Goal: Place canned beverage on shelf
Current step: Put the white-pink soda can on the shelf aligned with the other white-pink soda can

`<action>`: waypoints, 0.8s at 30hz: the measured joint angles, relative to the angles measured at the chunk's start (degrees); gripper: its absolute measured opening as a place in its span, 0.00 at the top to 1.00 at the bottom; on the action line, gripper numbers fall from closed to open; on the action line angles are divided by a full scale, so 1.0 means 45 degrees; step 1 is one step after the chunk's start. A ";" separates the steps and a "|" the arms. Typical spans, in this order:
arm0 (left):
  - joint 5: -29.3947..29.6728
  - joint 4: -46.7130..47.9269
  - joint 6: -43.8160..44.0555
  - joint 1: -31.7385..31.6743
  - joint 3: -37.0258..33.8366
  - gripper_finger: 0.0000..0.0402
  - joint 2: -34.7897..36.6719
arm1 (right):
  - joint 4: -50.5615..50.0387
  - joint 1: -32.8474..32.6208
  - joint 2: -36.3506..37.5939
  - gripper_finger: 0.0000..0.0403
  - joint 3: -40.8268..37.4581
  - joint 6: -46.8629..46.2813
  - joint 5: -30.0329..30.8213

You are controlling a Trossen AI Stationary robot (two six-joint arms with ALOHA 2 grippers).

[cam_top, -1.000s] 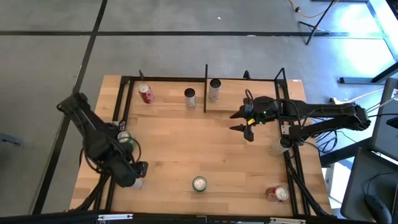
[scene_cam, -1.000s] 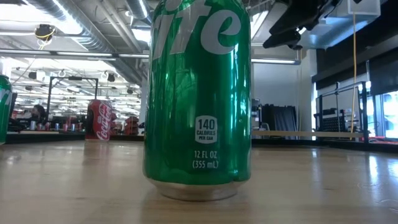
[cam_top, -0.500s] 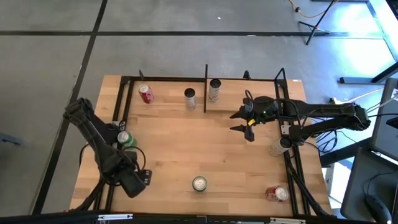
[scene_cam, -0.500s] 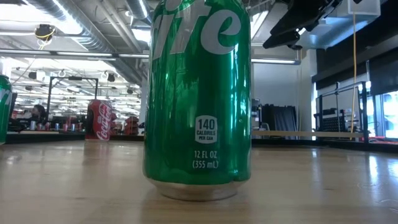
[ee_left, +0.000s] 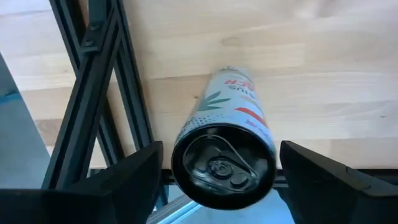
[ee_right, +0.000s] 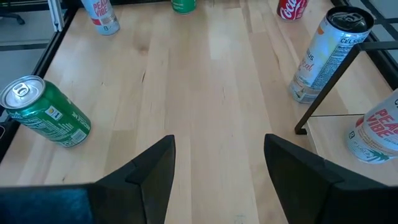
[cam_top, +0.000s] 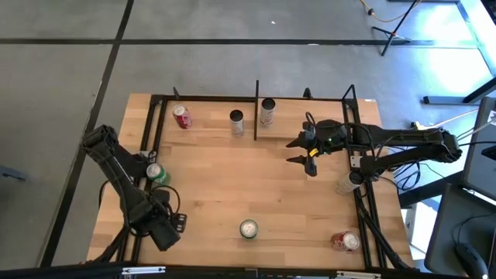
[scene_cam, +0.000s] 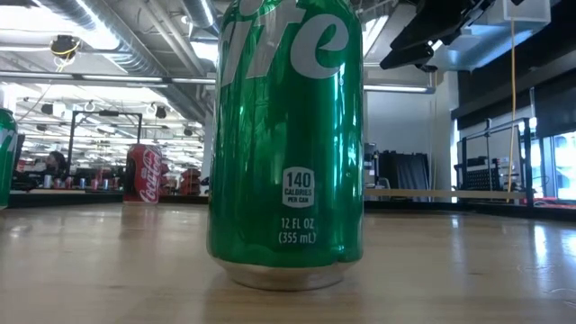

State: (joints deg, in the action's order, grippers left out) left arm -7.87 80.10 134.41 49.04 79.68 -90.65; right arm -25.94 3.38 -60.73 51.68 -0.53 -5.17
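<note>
While the left gripper (cam_top: 172, 225) hangs low over the near left corner of the wooden table (cam_top: 271, 186), its two dark fingers (ee_left: 130, 177) stand spread on either side of a slim white can (ee_left: 227, 149), with a clear gap on each side and no contact visible; the can stands upright below it, dark lid with pull tab toward the wrist camera, just beside the black metal rods (ee_left: 99, 93) that run along the table's left edge. The right gripper (cam_top: 306, 155) hovers above the table's far right part, fingers (ee_right: 146, 171) parted and nothing between them, pointing across the bare wood. Seen from above, a red can (cam_top: 182, 117), a slim can (cam_top: 236, 121) and a second slim can (cam_top: 267, 111) stand along the far edge of the table, the last two on either side of a black upright rod (cam_top: 256, 108). A green can (cam_top: 157, 174) stands near the left edge, just beyond the left arm's gripper, another green can (cam_top: 248, 229) stands at the near middle and fills the low view, and a second red can (cam_top: 345, 241) stands at the near right corner. The shelf, a pale board framed in thin black rods (scene_cam: 450, 193), shows in the high view and the right wrist view, raised above the tabletop at the far right.
</note>
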 joint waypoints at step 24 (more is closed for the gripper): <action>0.1495 -0.1045 -0.8019 -0.2248 0.0214 0.45 -0.0021 | 0.0423 -0.0007 0.0049 0.42 0.0010 -0.0746 -0.0782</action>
State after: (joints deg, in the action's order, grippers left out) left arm -1.15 75.40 98.32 38.92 80.64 -90.75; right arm -24.04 3.34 -60.51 51.72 -3.88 -8.69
